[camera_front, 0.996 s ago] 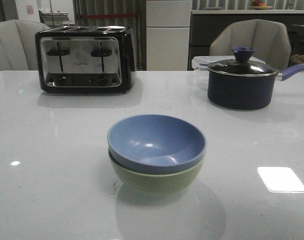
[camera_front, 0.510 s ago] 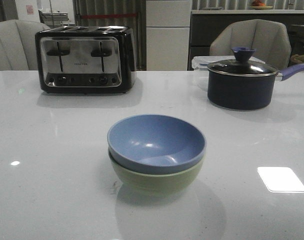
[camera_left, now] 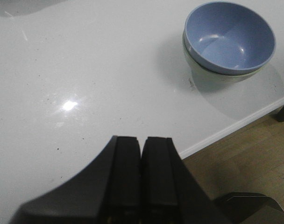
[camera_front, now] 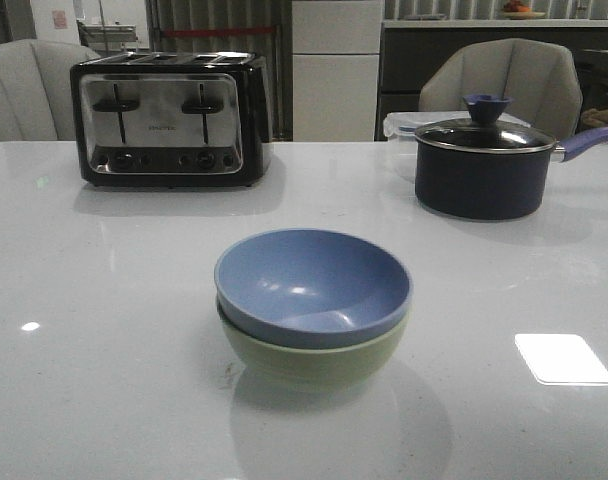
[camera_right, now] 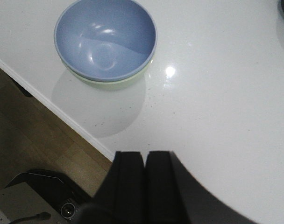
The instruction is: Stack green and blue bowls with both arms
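The blue bowl (camera_front: 312, 283) sits nested inside the green bowl (camera_front: 314, 362) at the middle of the white table, near its front edge. The stack also shows in the left wrist view, blue bowl (camera_left: 230, 36) over green bowl (camera_left: 198, 70), and in the right wrist view, blue bowl (camera_right: 105, 37) over a sliver of green bowl (camera_right: 107, 84). My left gripper (camera_left: 141, 140) is shut and empty, held back over the table edge away from the stack. My right gripper (camera_right: 145, 154) is shut and empty, also apart from the bowls. Neither arm shows in the front view.
A black and chrome toaster (camera_front: 171, 118) stands at the back left. A dark lidded saucepan (camera_front: 484, 165) with a blue handle stands at the back right, a clear container (camera_front: 404, 125) behind it. The table's front edge (camera_left: 235, 125) and wooden floor lie close to both grippers.
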You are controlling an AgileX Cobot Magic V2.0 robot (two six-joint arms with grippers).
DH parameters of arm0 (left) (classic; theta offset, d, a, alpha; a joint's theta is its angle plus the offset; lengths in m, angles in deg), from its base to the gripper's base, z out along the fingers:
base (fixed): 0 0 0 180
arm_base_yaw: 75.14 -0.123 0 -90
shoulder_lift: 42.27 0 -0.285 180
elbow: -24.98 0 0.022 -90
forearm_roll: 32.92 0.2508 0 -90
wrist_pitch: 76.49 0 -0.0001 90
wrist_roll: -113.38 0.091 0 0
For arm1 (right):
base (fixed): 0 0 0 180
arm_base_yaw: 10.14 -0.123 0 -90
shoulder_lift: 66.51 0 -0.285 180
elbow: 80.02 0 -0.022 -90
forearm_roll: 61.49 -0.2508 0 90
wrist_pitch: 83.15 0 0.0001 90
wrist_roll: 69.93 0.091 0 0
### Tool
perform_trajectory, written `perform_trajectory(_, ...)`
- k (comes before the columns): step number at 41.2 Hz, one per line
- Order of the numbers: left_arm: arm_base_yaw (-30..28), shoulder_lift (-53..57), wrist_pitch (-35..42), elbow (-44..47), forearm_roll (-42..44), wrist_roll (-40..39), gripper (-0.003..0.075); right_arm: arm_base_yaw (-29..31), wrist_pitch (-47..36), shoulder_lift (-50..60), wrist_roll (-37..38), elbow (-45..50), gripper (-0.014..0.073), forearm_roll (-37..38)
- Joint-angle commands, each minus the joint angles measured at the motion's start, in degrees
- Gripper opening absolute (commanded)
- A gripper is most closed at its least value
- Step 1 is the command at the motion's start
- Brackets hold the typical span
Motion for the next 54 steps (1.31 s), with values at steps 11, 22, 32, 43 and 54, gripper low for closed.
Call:
perform_trajectory(11, -5.5, 5.3, 3.9, -0.6, 7.8, -0.5, 0.0093, -0.1, -3.4, 0.0, -0.7, -1.6, 0.0027, 0.4)
perform_trajectory(22, -16.5, 16.1, 11.8, 5.6, 8.8, -0.6, 0.0093, -0.1, -3.4, 0.0, -0.7, -1.6, 0.0027, 0.4)
perform_trajectory(32, -28.9, 26.8, 30.6, 19.1, -1.8, -0.6, 0.0093, -0.1, -3.4, 0.0, -0.7, -1.6, 0.0027, 0.4)
perform_trajectory(43, -32.0, 32.4, 35.7, 29.0, -7.3, -0.6, 0.0093, -0.1, -3.4, 0.0, -0.7, -1.6, 0.0027, 0.4)
perform_trajectory(54, -30.0, 35.3, 50.5, 37.8, -7.3, -0.6, 0.0093, -0.1, -3.4, 0.0, -0.7, -1.6, 0.0027, 0.4)
